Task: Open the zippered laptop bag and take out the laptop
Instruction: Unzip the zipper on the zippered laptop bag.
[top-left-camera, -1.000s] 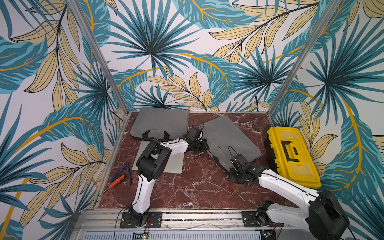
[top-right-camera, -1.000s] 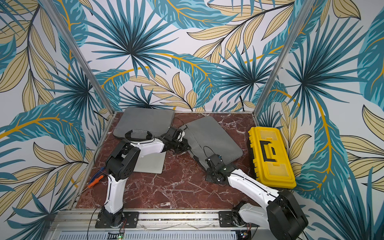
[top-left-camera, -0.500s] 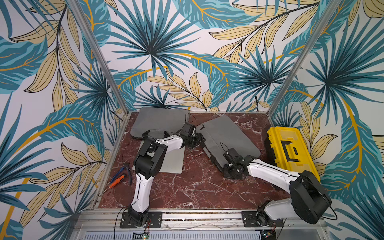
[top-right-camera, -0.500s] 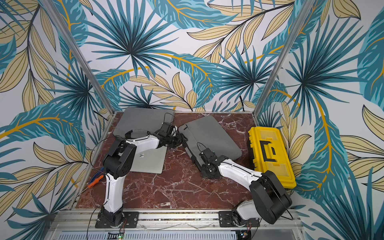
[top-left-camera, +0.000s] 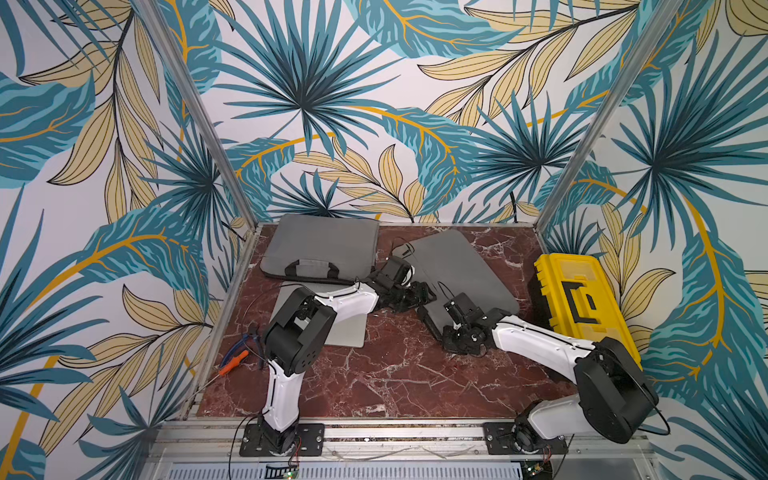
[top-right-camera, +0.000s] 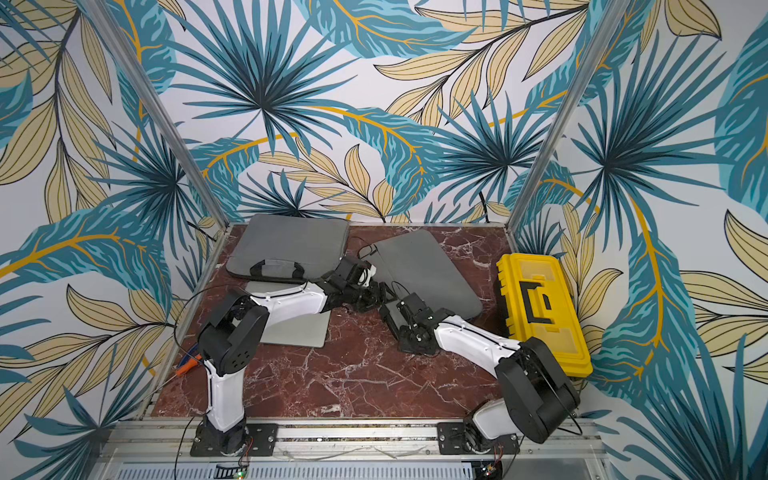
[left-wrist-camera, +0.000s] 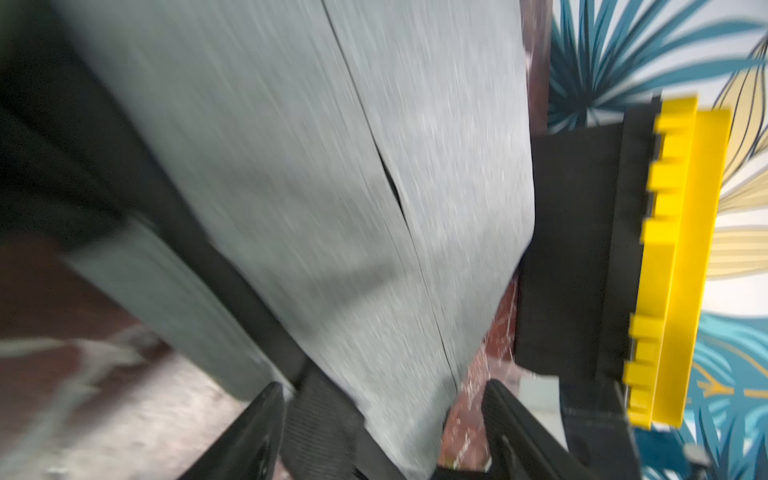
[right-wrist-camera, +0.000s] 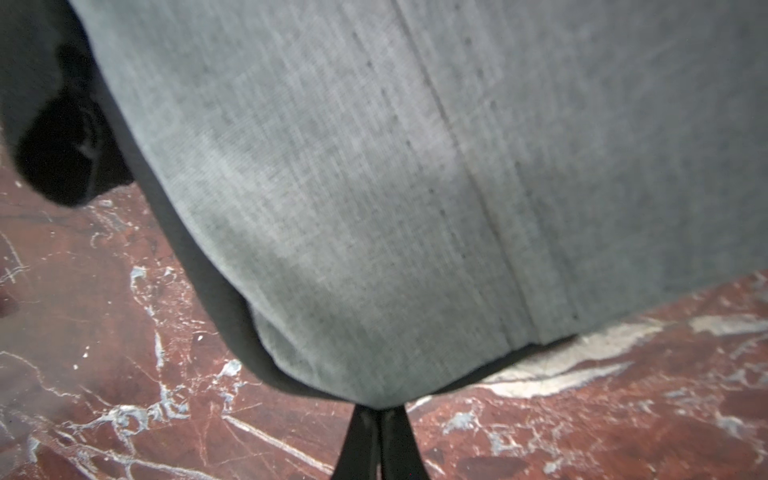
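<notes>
**Left jaws wide at the bag's edge; right jaws closed at its corner**

Left jaws stand wide apart. In the left wrist view the two fingers (left-wrist-camera: 262, 419) flank the edge of the grey laptop bag (left-wrist-camera: 311, 166). A black webbing strap (left-wrist-camera: 320, 415) lies between them, and neither finger grips it.

Right jaws are pressed together. In the right wrist view the fingertips (right-wrist-camera: 365, 440) meet the very tip of the bag's corner, low over the red marble tabletop (right-wrist-camera: 124, 374). Whether fabric or a zip pull is nipped there cannot be told.

In both top views the laptop bag (top-left-camera: 457, 266) (top-right-camera: 424, 270) lies flat and skewed, at 1 o'clock from the tabletop's centre. The left arm reaches its 9 o'clock edge and the right arm its 6 o'clock corner. The zip cannot be made out.

- A second grey bag (top-left-camera: 320, 245), handles showing, lies at 11 o'clock, apart from the first.
- A silver laptop (top-left-camera: 347, 332) lies bare on the tabletop at 9 o'clock, partly under the left arm.
- A yellow toolbox (top-left-camera: 582, 307) stands at 3 o'clock, just beside the laptop bag.
- An orange-handled screwdriver (top-left-camera: 233, 362) lies at 8 o'clock, by the frame.
</notes>
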